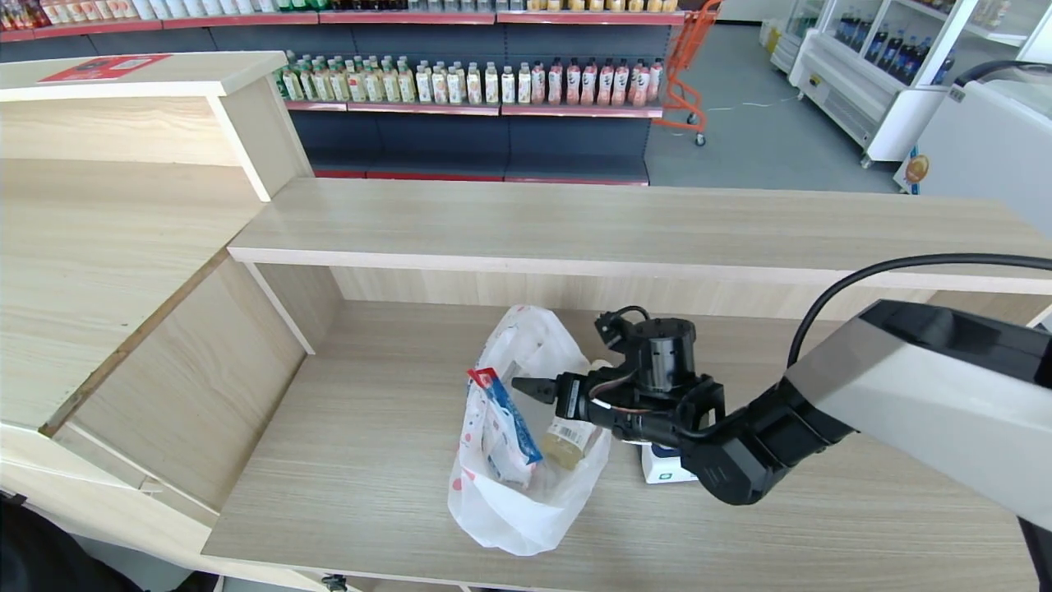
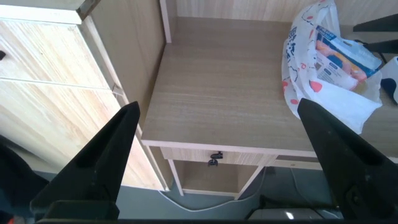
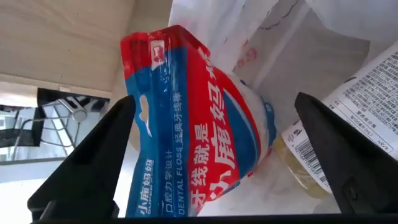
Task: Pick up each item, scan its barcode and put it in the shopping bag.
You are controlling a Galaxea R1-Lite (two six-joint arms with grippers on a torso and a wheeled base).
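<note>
one floss pack (image 1: 505,427) and one bottle (image 1: 571,440) inside one shopping bag (image 1: 509,518)

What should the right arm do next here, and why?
Probably lift the right gripper up and clear of the shopping bag: it stands open, and the bottle and dental floss packet already lie inside the bag.

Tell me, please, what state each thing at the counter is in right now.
shopping bag: open, standing on the counter.
dental floss packet: inside the bag, leaning upright.
bottle: inside the bag, tilted.
right gripper: open, empty, over the bag's mouth.
left gripper: open, empty, away from the bag.
</note>
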